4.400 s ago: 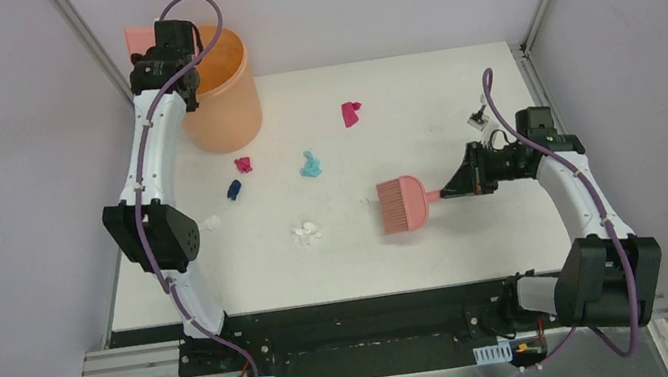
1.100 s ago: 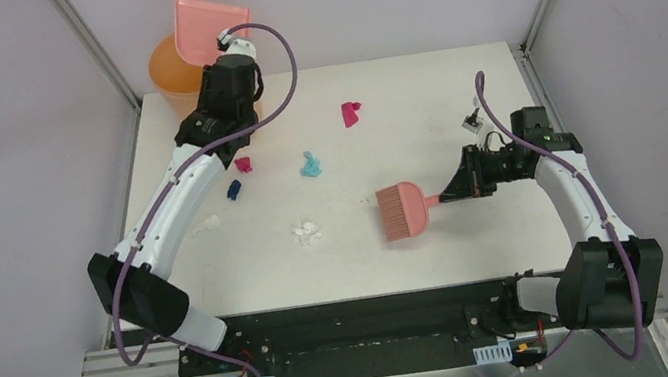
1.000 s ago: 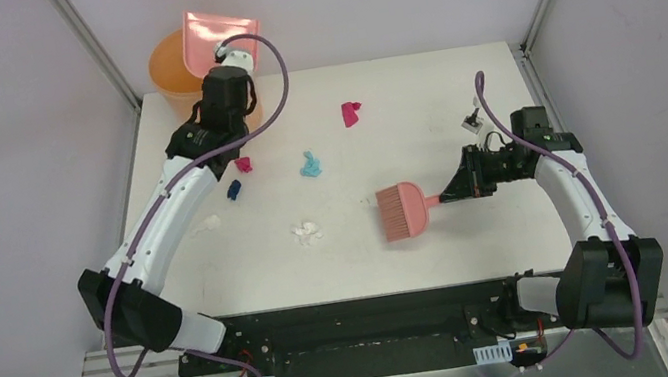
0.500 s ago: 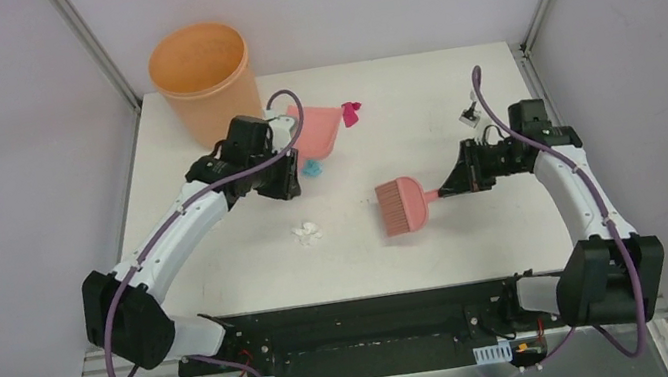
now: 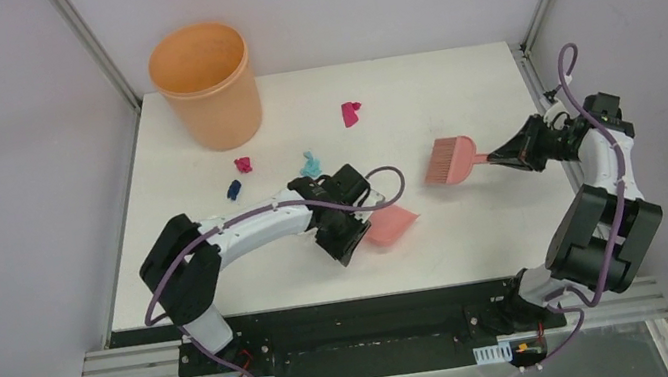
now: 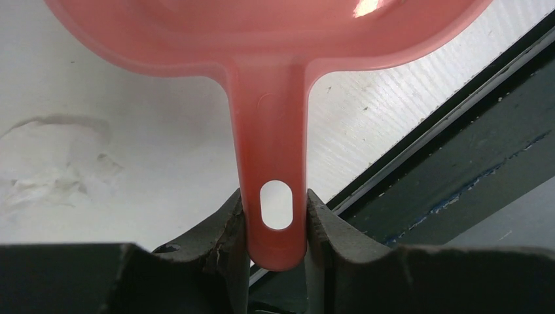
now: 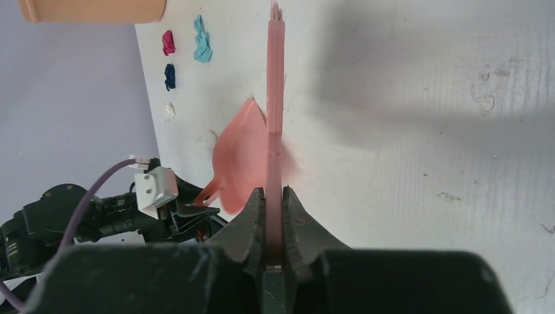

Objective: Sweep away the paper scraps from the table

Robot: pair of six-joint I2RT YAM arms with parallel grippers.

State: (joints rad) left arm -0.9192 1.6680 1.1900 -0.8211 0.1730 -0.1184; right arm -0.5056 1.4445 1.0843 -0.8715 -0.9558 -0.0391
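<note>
Paper scraps lie on the white table (image 5: 454, 78): a magenta wad (image 5: 351, 113) at the back, a magenta wad (image 5: 243, 165), a dark wad (image 5: 234, 190) and a light blue wad (image 5: 310, 164) near the middle left. My left gripper (image 5: 356, 237) is shut on the handle of the salmon dustpan (image 5: 390, 225), which lies low near the front middle. In the left wrist view the handle (image 6: 275, 163) sits between the fingers, with a white crumpled wad (image 6: 52, 173) to its left. My right gripper (image 5: 510, 154) is shut on the brush (image 5: 450, 161) handle at the right.
The orange bucket (image 5: 204, 85) stands at the back left corner. Metal frame posts rise at the back corners. The black front edge (image 5: 350, 313) runs just behind the arm bases. The right wrist view shows the brush (image 7: 275, 98) edge-on, the dustpan (image 7: 239, 154) and a small white scrap (image 7: 169, 110).
My left arm has swung the dustpan from over the bucket down to the front middle of the table. My right arm has drawn the brush back and to the right.
</note>
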